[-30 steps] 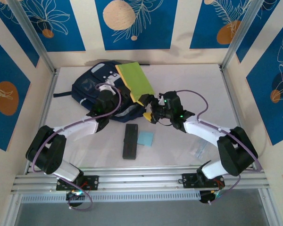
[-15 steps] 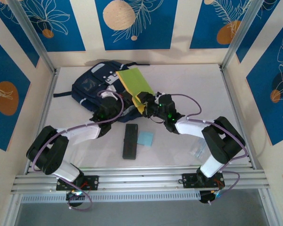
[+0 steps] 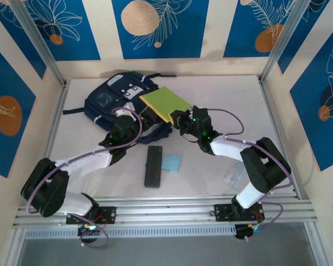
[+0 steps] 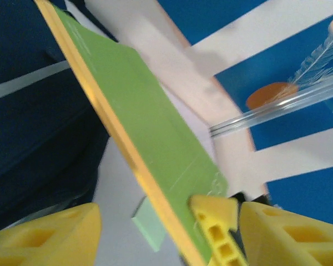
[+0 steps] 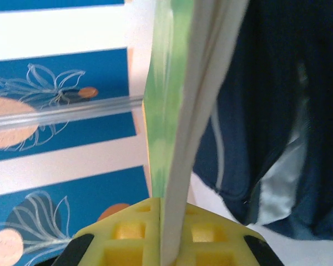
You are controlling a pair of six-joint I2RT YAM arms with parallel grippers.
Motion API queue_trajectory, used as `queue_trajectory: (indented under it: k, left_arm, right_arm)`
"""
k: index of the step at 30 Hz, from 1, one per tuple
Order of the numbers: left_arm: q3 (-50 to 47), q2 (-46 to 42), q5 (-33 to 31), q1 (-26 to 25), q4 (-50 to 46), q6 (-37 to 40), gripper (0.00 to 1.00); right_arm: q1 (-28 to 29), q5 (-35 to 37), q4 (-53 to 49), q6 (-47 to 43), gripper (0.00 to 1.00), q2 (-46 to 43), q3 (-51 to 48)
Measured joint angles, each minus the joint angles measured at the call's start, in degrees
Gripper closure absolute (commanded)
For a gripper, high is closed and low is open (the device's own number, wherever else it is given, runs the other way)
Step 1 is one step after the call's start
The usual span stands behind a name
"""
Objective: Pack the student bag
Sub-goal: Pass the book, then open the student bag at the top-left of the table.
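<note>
Nearest the arm bases, short of both pincers, the black case and the pale blue pad lie just beside each other on the white worktop, exactly where they lay a second ago. Beyond them we see the change. The right pincer, which stood open and back from the load, has pushed in and is now clamped on the near corner of the green book, whose yellow edge runs straight out from between its fingers. The left pincer, closed a moment ago, now stands with its fingers wide apart, and the book's edge passes between them without being gripped. The book has swung from lengthwise to a broader slant, and it hangs tilted over the bag's right side.

Under and beyond the pincers lies the student bag, navy with thin light stripes, at the back left of the worktop with a strap trailing left. We can make out a white patch with dark marks on it, but they are too small to read. Faint pale marks near the book's corner are just as illegible.

Farthest from the pincers, metal rails frame walls of cream and blue panels, printed with orange discs and white leaf outlines.
</note>
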Motion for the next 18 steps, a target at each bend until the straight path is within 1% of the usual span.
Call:
queue_trajectory:
  k: [6,8,11,14,18]
  left_arm:
    - [8.5,-0.1,1.5,0.5,-18.4,19.3,0.28]
    - [10.8,1.2,1.9,0.5,-22.4,24.0,0.28]
    - [15.2,6.0,2.6,0.5,-28.3,31.1,0.32]
    - [19.7,12.7,3.0,0.7,-33.4,36.5,0.42]
    - [22.9,19.7,3.4,1.3,-38.8,41.0,0.43]
  right_arm:
    - [-7.1,-3.5,-10.5,-8.2,1.00,-5.6,0.0]
    - [-9.3,-5.1,-13.4,-10.2,1.00,-6.9,0.0]
    - [-13.9,-8.5,-18.2,-12.7,1.00,-8.7,-0.3]
    - [-17.7,-10.0,-22.1,-15.2,1.00,-11.3,-1.9]
    - [-20.4,-10.8,-29.0,-19.1,1.00,-16.3,-3.6]
